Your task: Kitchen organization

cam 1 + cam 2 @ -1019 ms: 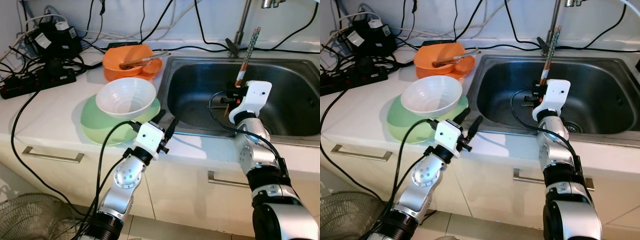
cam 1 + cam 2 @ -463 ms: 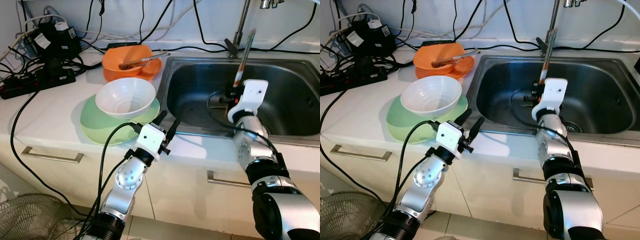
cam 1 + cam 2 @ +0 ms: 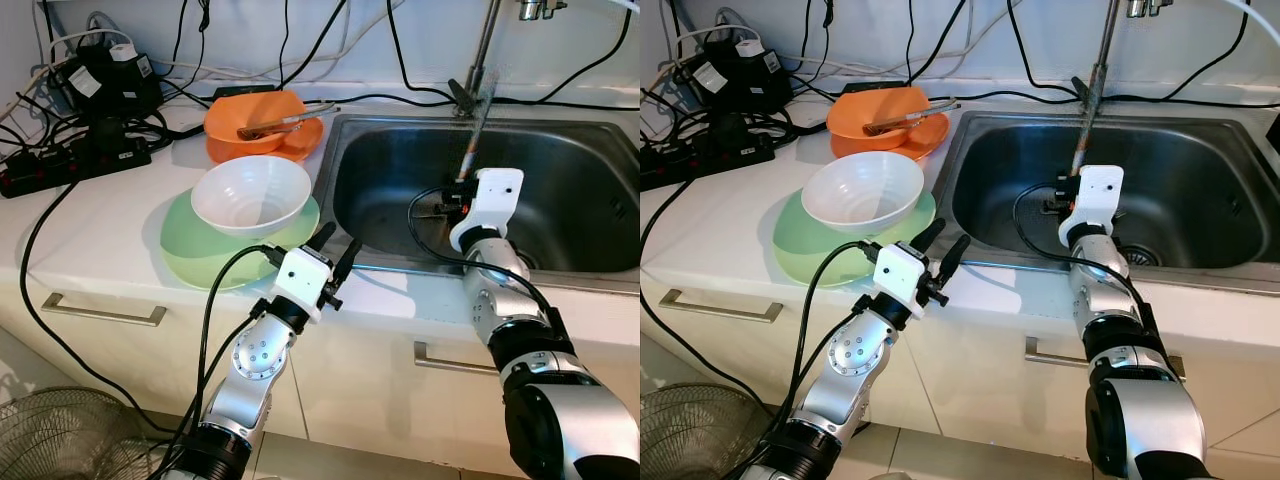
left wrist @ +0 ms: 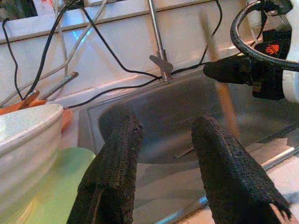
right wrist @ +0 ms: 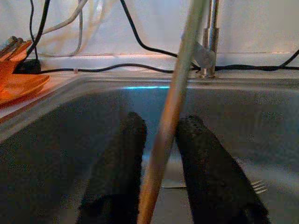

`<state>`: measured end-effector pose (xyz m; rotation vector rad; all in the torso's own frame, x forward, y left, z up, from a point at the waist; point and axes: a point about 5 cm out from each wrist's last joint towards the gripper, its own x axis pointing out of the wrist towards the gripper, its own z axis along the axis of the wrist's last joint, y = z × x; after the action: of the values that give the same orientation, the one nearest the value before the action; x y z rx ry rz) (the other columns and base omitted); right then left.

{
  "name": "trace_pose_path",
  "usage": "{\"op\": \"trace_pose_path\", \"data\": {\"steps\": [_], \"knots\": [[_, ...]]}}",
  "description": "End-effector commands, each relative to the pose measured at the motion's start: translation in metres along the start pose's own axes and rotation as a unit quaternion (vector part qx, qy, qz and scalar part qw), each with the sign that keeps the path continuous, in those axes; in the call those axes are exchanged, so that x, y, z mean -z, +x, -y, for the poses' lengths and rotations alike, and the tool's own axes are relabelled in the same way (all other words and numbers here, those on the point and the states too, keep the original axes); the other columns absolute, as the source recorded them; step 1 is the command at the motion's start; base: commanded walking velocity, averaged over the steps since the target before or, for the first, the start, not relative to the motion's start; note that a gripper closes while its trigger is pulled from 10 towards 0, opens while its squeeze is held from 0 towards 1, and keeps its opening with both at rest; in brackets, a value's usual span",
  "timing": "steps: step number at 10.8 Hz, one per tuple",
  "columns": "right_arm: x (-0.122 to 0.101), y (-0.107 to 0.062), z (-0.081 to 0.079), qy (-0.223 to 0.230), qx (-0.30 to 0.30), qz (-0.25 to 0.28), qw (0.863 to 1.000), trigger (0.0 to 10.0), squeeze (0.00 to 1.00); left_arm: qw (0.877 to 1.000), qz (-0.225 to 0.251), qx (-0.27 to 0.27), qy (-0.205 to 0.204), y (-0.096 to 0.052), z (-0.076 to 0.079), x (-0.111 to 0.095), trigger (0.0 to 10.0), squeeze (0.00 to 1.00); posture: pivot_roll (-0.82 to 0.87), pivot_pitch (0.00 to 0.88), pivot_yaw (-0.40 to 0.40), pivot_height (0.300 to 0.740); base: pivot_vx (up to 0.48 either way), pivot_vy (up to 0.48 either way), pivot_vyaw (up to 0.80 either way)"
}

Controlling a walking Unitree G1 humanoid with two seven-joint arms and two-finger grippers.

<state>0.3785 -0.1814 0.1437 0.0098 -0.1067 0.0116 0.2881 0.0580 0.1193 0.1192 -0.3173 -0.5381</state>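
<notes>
Right wrist view: thin, blurred chopsticks upright, loose between right gripper's open fingers above sink.

We see a white countertop against a pale wall, with a stainless steel sink and its faucet, black cables and a power strip behind, white drawers with metal handles below, and a wire fan on the floor.
</notes>
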Motion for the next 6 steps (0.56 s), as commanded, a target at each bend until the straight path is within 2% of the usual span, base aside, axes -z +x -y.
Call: {"op": "trace_pose_path", "data": {"steps": [1, 6], "knots": [[-0.0025, 0.0026, -0.0055, -0.002, -0.008, 0.004, 1.000, 10.0, 0.00, 1.000, -0.003, 0.003, 0.002, 0.0008, -0.0019, 0.0005, 10.0, 0.00, 0.08, 0.000, 0.057, 0.740, 0.000, 0.000, 0.00], [-0.0097, 0.0052, -0.0089, -0.001, -0.012, 0.021, 1.000, 10.0, 0.00, 1.000, -0.007, 0.005, 0.002, 0.0016, -0.0006, 0.0015, 10.0, 0.00, 0.08, 0.000, 0.055, 0.740, 0.000, 0.000, 0.00]]}}
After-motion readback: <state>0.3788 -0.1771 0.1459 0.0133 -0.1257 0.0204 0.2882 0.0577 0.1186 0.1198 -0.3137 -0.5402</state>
